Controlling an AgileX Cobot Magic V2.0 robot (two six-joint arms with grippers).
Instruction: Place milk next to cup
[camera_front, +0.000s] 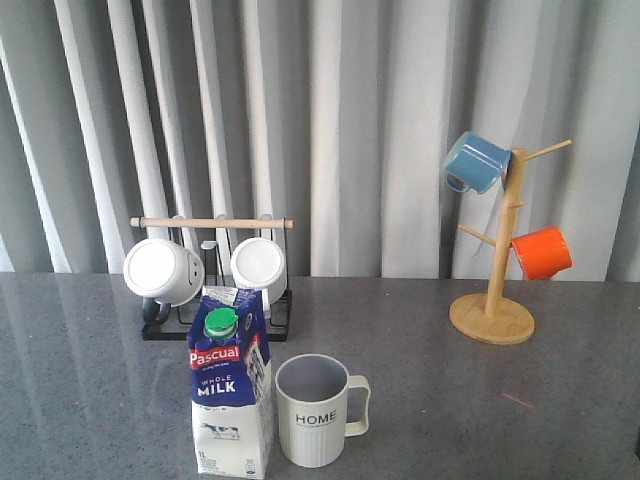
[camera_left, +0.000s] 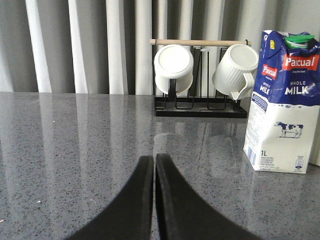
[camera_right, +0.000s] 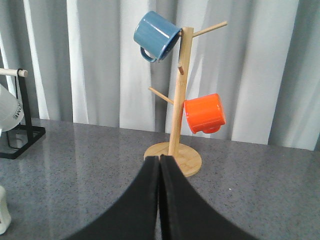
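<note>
**Milk carton upright beside the HOME mug**

Near the front edge of the grey speckled table (camera_front: 520, 410), the milk (camera_front: 232, 395) stands upright just to the left of the cup (camera_front: 318, 410), so close that the 2 may touch, though the front view does not settle it. The carton is tall and rectangular with a gabled top, clearly taller than the cup. Its upper part is blue, its lower part white with a small cow drawing. A round green cap sits on the sloped top, a red "Pascual" label lies below it, and "WHOLE MILK" is printed in white. The left wrist view shows "1L" at a bottom corner. The cup is off-white and ribbed, grey inside, with black "HOME" lettering and its handle pointing right.

Behind them, a black wire rack (camera_front: 215, 315) with a wooden bar holds 2 white mugs (camera_front: 165, 270) tipped on their sides. Well apart to the right, a wooden mug tree (camera_front: 492, 300) carries a blue mug (camera_front: 476, 162) high up and an orange mug (camera_front: 541, 252) lower down.

The left gripper (camera_left: 154, 165) hangs over bare table with its fingers pressed together, holding nothing. The right gripper (camera_right: 160, 167) is likewise closed and empty, facing the mug tree.
</note>
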